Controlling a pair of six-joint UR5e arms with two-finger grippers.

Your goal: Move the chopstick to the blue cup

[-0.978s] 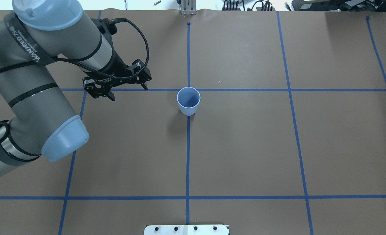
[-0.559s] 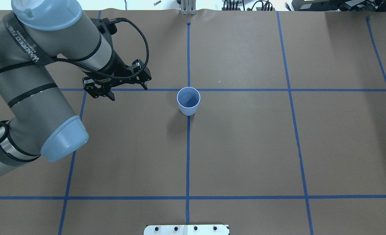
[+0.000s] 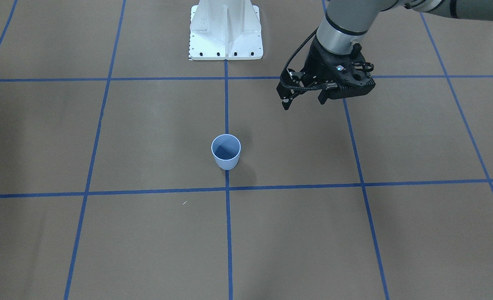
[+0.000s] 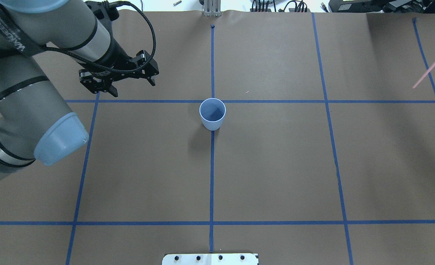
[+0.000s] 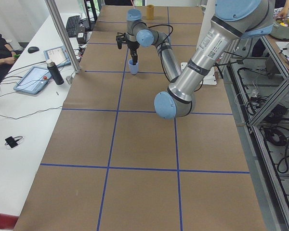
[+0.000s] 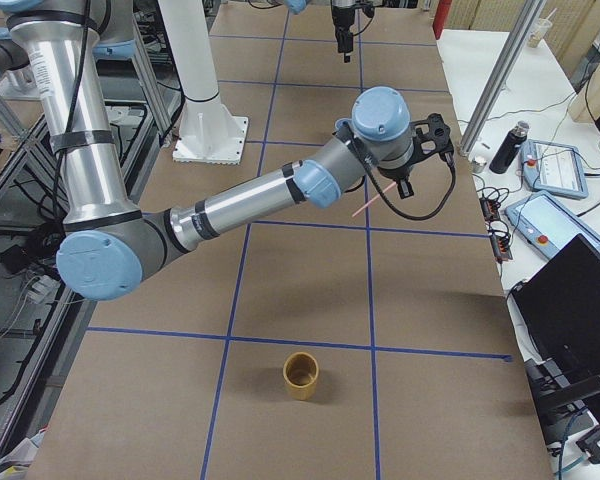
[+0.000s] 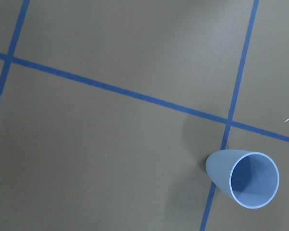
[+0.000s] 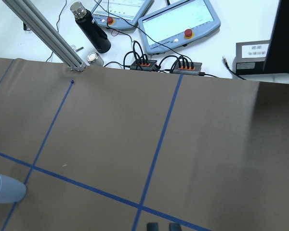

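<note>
Tapered blue cup [image 4: 212, 117], slim pink chopstick [image 4: 433, 65]

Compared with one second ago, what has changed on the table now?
The left gripper, open and empty, moved away from the robot and to its left, farther from the blue cup. A chopstick has come into the overhead view at its right edge, in the air. The cup stayed upright and empty.

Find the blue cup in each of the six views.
Front-facing: blue cup centre, on the middle tape line.
Overhead: cup just above centre.
Exterior left: cup near top, left of centre.
Exterior right: cup mostly hidden behind the right arm.
Left wrist: cup bottom right.
Right wrist: cup at bottom-left edge.
Shared landmark: the tape crossing beside the cup.
</note>
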